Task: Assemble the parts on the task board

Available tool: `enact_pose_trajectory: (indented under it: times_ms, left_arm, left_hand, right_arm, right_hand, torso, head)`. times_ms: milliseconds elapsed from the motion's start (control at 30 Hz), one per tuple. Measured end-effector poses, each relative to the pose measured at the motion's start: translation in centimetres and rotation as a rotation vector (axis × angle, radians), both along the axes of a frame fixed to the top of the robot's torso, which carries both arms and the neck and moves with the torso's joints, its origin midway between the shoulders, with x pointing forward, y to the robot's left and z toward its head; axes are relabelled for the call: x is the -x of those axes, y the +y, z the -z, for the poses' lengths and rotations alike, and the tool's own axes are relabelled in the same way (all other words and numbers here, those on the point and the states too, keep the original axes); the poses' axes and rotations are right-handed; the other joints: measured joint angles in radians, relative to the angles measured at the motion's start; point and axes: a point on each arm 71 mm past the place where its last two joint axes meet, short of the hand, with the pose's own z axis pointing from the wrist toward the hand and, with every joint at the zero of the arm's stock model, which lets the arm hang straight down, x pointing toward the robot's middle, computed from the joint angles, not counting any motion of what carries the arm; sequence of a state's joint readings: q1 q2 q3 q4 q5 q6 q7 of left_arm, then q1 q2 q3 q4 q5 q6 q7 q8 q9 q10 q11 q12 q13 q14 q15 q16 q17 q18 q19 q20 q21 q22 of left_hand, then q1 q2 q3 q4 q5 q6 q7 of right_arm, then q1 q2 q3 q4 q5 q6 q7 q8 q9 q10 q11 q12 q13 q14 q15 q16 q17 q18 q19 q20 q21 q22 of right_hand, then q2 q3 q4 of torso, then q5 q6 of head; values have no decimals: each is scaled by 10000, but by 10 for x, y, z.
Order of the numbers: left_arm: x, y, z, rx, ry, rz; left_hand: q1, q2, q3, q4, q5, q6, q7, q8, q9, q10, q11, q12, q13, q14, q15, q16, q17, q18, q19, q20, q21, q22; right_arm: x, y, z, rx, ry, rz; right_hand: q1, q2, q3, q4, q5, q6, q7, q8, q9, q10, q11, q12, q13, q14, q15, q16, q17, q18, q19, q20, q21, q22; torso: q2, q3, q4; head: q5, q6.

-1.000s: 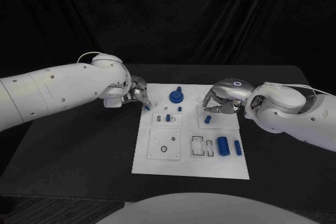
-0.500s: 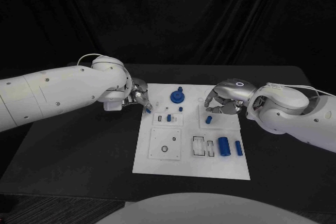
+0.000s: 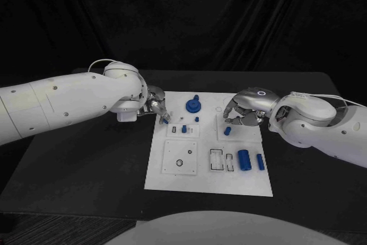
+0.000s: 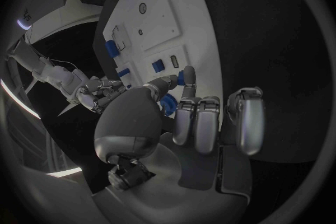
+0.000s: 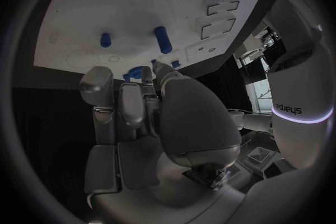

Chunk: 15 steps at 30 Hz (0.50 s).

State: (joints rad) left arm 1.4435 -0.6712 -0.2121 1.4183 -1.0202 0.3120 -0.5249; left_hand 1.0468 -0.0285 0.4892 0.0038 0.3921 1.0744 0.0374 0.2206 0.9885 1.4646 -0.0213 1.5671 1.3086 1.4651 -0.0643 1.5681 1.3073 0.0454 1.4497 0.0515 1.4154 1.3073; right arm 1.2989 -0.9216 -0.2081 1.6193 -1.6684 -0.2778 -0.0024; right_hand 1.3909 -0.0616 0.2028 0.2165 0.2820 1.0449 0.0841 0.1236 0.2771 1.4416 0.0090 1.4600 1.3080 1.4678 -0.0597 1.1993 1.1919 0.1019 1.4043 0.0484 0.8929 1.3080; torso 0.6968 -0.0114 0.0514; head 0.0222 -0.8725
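At the left edge of the task board [image 3: 206, 187], a small blue peg [image 3: 163, 117] is pinched between the fingertips of the left robot hand [image 3: 154, 104], just beside the board's near-left slots; in the left wrist view the same peg [image 4: 187, 75] is seen at the fingertips, the other fingers curled loosely. The step in hand is judged to be the seating of this peg, so the next move calls for alignment over a free hole and a straight push down. In the middle of the board a blue knob [image 3: 193, 104] stands upright, with a short blue pin [image 3: 197, 119] near it. Further right, the right robot hand [image 3: 243, 113] is curled over the board's far-right part, above a standing blue pin [image 3: 227, 130]; whether anything is held there cannot be told. A blue cylinder [image 3: 244, 159] lies toward the near right. Compared with the earlier frames, the left robot hand has been shifted slightly toward the board, while the right one has barely been moved.
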Motion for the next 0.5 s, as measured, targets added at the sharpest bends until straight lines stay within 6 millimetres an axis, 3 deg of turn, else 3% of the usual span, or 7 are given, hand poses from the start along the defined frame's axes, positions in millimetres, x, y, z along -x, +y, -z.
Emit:
enact_pose_trajectory:
  times_ms: [500]
  left_arm:
    - [5,-9,3,57,121,276]
  left_hand:
    - [-14,-13,28,27,-1,15,23,-38,-26,0,0,0,0,0,1,0,0,1,0,0,0,0]
  right_arm:
    - [0,0,0,-10,7,10]
  right_hand:
    - [0,0,0,0,0,0,0,0,-2,0,0,0,-2,0,0,1,-8,0,0,0,0,-2]
  torso:
    - [20,0,-6]
  head:
    - [22,0]
